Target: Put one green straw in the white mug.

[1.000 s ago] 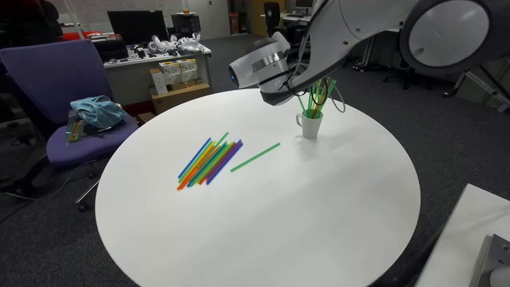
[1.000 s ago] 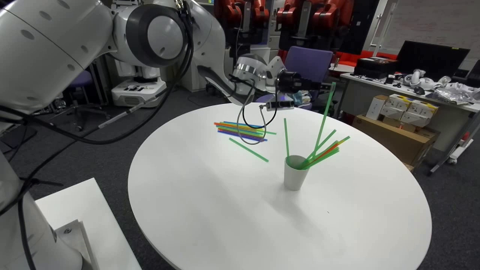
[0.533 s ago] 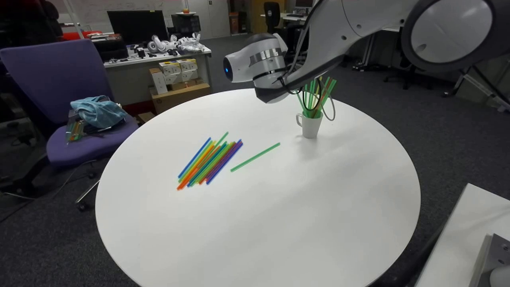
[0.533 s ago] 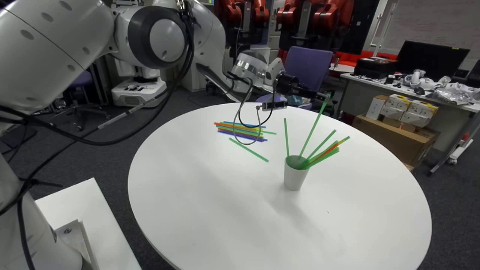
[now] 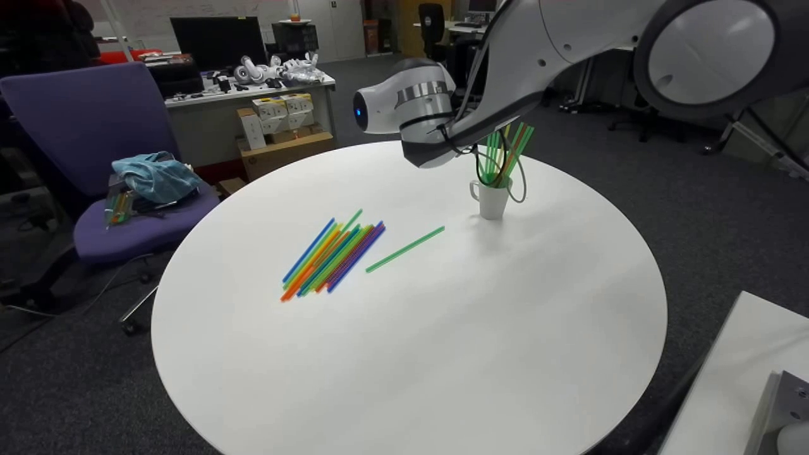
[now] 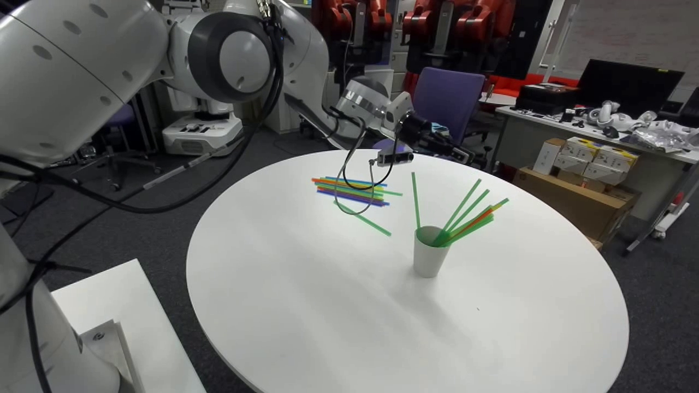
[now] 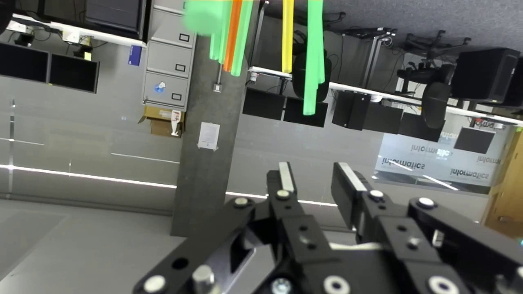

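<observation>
The white mug (image 5: 492, 203) stands upright on the round table and also shows in an exterior view (image 6: 429, 261). Several green straws lean in it, with an orange and a yellow one among them. One green straw (image 6: 464, 203) in the mug leans towards my gripper (image 6: 463, 155), which is above and apart from the straws. In the wrist view my gripper (image 7: 314, 175) is open with nothing between its fingers, and straw ends hang at the top. A single green straw (image 5: 404, 249) lies on the table. My fingers are hidden behind the arm in that exterior view.
A pile of mixed-colour straws (image 5: 332, 259) lies on the white round table (image 5: 392, 379). Loose cables (image 6: 349, 191) hang from my wrist near the pile. A purple chair (image 5: 114, 158) and a desk with boxes (image 5: 284, 114) stand beyond the table.
A green straw that was in my gripper has been let go. It now leans in the mug, lower than before. My gripper has moved down and slightly back from it, and opened.
</observation>
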`<state>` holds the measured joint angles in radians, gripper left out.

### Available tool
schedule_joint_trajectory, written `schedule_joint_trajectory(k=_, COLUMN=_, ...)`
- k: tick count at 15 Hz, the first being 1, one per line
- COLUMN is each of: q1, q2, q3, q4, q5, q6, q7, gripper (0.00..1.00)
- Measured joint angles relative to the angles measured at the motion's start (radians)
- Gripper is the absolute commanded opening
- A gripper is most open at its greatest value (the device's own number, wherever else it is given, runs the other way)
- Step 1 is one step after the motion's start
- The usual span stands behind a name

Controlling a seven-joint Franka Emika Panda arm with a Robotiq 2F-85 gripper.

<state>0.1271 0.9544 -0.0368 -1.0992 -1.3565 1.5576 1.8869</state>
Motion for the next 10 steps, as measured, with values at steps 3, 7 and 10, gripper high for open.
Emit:
schedule_joint_trajectory(k=3, q1=-0.001, q2=-0.001, q3=0.001, q4=0.005, q5=0.051, q6=0.043, q7=0.000, gripper=0.88)
schedule_joint_trajectory(k=7, q1=-0.007, q2=-0.021, q3=0.030, q4=0.017, q5=0.192, q6=0.142, q7=-0.026, gripper=1.00)
schedule_joint_trajectory(k=10, q1=-0.008, q2=-0.054, q3=0.049, q4=0.017, q5=0.318, q6=0.211, q7=-0.055, gripper=1.00)
